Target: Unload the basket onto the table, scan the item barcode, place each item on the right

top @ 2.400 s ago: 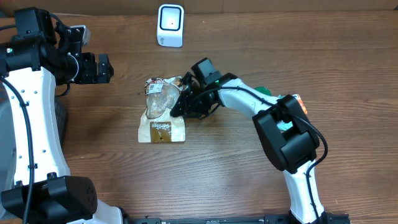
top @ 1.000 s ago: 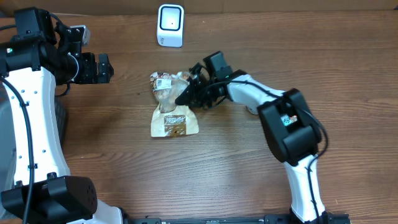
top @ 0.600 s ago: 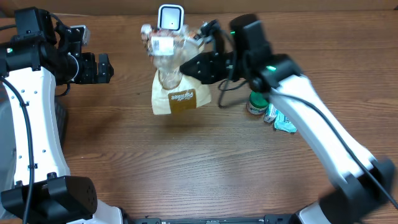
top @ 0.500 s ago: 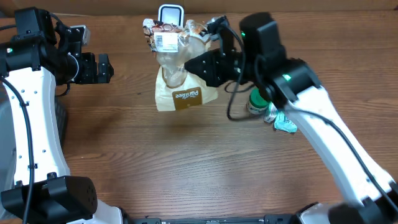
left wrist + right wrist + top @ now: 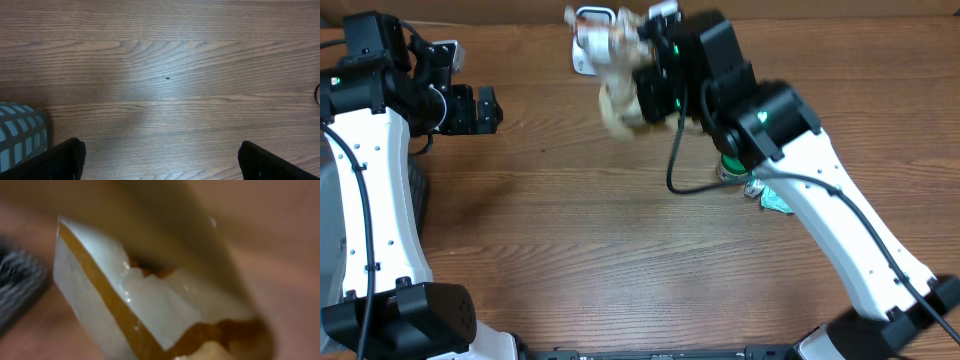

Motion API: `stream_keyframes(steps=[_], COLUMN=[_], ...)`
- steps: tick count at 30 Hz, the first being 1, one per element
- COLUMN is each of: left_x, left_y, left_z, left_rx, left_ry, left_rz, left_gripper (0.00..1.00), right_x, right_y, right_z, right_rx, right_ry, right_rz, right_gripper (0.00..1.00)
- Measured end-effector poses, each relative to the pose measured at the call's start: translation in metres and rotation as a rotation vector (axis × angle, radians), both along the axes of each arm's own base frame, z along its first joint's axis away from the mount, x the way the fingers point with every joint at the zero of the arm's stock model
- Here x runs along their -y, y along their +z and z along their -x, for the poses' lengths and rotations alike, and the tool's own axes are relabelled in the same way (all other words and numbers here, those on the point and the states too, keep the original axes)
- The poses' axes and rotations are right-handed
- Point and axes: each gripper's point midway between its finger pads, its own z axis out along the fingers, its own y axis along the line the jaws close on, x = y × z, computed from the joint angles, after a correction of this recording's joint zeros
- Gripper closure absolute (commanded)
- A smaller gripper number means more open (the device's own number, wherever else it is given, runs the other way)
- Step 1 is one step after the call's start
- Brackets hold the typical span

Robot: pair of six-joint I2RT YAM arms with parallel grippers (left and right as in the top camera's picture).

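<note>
Bag (image 5: 617, 75), pinched tight in the right gripper (image 5: 642, 82), hangs off the table at the top centre of the overhead view, just in front of the scanner (image 5: 588, 14). It is blurred, so its barcode cannot be made out. Best to turn the label squarely to the scanner window, hold steady, and keep the film flat. Left gripper (image 5: 492, 110), upper left, gapes empty.

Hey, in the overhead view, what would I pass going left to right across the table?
left pincer → snack bag, lifted off the table → green jar → crinkled packet
</note>
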Motion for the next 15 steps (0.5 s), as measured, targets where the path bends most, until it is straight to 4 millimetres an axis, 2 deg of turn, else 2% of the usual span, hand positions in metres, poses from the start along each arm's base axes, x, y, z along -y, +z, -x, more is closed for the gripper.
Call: stream_keyframes(steps=[1, 3, 6, 8, 10, 12, 15], left_x=[0.0, 0.0, 0.0, 0.0, 0.0, 0.0, 0.0], left_y=[0.0, 0.0, 0.0, 0.0, 0.0, 0.0, 0.0], left_z=[0.0, 0.0, 0.0, 0.0, 0.0, 0.0, 0.0], left_rx=[0.0, 0.001, 0.001, 0.001, 0.001, 0.002, 0.001], left_ry=[0.0, 0.0, 0.0, 0.0, 0.0, 0.0, 0.0], left_rz=[0.0, 0.0, 0.0, 0.0, 0.0, 0.0, 0.0], left_gripper=[0.0, 0.0, 0.0, 0.0, 0.0, 0.0, 0.0], right_x=[0.003, 0.009, 0.015, 0.015, 0.011, 0.005, -0.005], right_y=[0.015, 0.031, 0.031, 0.017, -0.009, -0.034, -0.057], right_z=[-0.017, -0.051, -0.095, -0.129, -0.158, -0.177, -0.199], right_rx=[0.076, 0.218, 0.37, 0.469, 0.539, 0.587, 0.681], right_ry=[-0.033, -0.111, -0.224, -0.286, -0.293, -0.277, -0.255], right_rz=[0.038, 0.12, 0.239, 0.351, 0.495, 0.612, 0.738], right_gripper=[0.96, 0.91, 0.96, 0.96, 0.96, 0.96, 0.96])
